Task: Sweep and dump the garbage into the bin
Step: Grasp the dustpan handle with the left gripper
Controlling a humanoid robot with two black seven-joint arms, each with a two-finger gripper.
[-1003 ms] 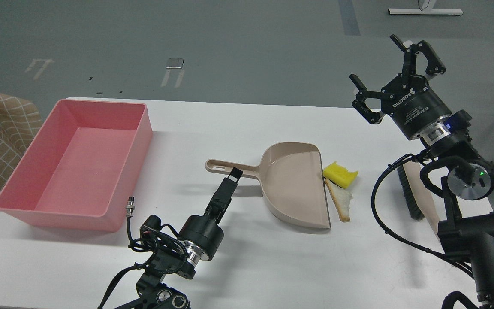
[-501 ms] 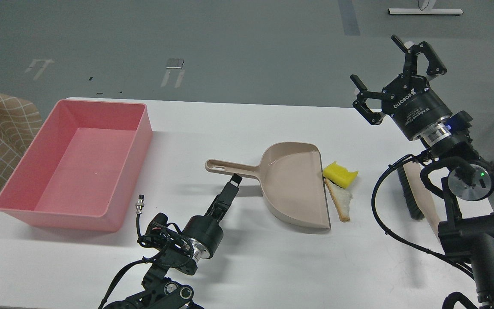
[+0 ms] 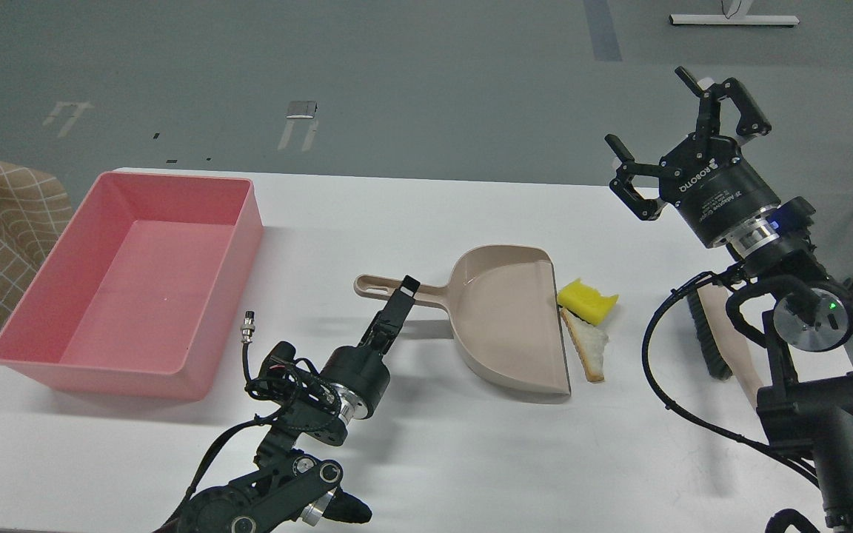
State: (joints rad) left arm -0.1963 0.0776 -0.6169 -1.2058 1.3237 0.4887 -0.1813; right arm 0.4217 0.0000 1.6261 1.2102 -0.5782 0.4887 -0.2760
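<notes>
The left gripper (image 3: pixel 407 285) reaches the dustpan (image 3: pixel 508 318) handle, its jaws too end-on to tell. The right gripper (image 3: pixel 682 133) hangs with jaws wide open. The garbage (image 3: pixel 588 318) lies at the pan's 3 o'clock lip, the bin (image 3: pixel 130 277) well off at 9. It should grip the handle squarely and keep the lip flat on the table (image 3: pixel 434 444).
</notes>
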